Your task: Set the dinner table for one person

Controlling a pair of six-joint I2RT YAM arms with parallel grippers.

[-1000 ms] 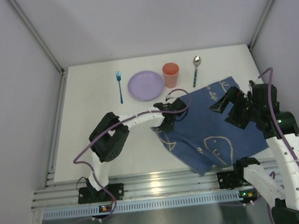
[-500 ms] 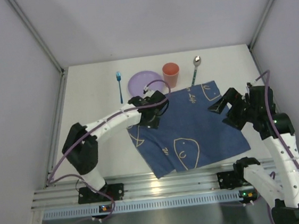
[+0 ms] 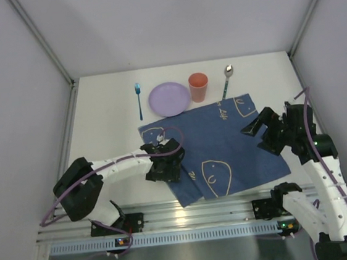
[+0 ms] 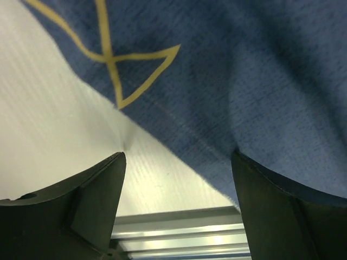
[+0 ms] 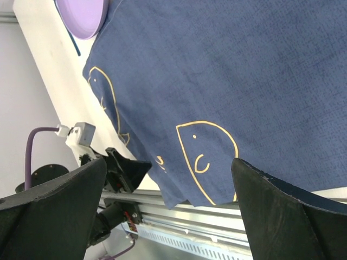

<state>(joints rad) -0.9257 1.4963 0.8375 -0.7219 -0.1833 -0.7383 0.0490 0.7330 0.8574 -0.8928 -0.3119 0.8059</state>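
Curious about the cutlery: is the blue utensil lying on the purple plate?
No, the blue utensil lies on the white table, left of the purple plate and apart from it.

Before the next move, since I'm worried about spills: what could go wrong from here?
The mat has its far edge close to the plate, cup and spoon handle; a tug could drag or knock them. Its near corner reaches the rail and could snag there. The left gripper hangs open, low over the mat's edge; a sideways move may wrinkle the cloth.
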